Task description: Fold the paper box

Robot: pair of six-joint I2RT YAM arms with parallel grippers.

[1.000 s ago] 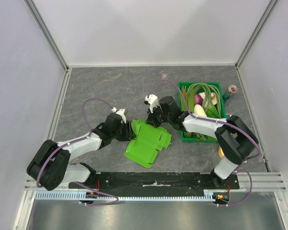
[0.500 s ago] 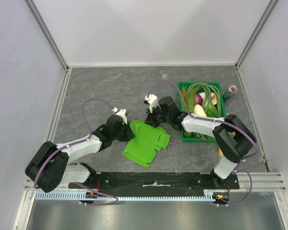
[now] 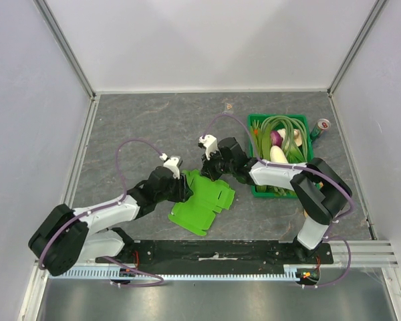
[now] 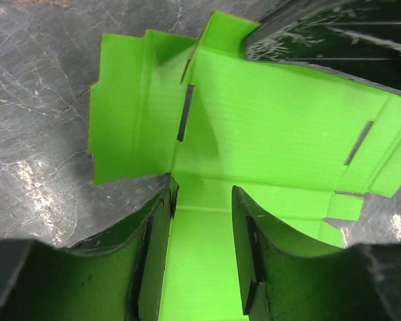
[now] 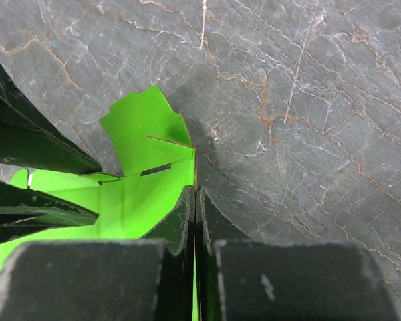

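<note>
From overhead at the near edge, you look down on the whole counter; both wrist cameras peer close at the same paper box.

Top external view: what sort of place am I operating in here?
Probably a lab robot test cell: plain white panel walls on aluminium frame posts enclose a grey stone-pattern tabletop holding staged props, a lime-green card box blank and a dark-green plastic crate of vegetables.

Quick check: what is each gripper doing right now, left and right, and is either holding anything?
Left gripper: open, fingers either side of a panel of the paper box, not pinching it.
Right gripper: shut on the paper box's edge.
</note>
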